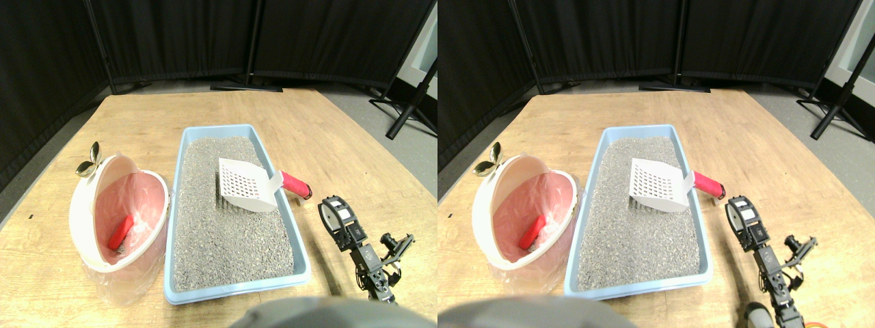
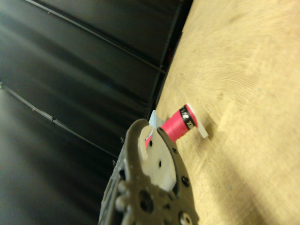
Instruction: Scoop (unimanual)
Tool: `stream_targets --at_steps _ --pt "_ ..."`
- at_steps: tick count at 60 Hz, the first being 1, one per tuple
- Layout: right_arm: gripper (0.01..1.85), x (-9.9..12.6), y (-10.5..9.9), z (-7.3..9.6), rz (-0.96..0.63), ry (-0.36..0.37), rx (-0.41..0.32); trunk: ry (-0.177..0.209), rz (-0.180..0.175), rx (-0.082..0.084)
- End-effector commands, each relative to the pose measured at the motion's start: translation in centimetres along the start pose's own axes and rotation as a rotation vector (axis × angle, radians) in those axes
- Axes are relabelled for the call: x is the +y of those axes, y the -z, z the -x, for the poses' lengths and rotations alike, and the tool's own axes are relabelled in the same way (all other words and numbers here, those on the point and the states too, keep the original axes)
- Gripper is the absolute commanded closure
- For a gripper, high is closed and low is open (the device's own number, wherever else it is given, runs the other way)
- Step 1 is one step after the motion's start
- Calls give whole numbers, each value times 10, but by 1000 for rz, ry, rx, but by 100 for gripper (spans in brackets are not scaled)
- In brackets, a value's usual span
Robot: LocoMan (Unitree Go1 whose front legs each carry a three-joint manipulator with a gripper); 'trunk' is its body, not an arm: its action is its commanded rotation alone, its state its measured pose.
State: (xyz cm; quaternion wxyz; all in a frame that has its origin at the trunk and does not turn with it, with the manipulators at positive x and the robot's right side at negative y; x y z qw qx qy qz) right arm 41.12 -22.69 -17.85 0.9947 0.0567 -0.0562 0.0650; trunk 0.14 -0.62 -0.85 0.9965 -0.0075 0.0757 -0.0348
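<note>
Pink bin sits beside the blue litter tray

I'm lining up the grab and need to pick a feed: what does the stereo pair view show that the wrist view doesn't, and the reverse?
Only the stereo pair shows the blue litter tray, the white scoop head lying on the litter, and the pink-lined bin holding a red object. Only the wrist view shows the handle's end face close up. Both show the scoop's red handle, ungrasped, and the wooden table.
</note>
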Motion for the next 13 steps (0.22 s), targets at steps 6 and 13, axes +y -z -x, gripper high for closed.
stream_targets --at_steps 6,13 --pt "181 9 -9 0 9 -19 -50 22 19 -18" --pt "181 9 -9 0 18 -29 -61 26 19 -17"
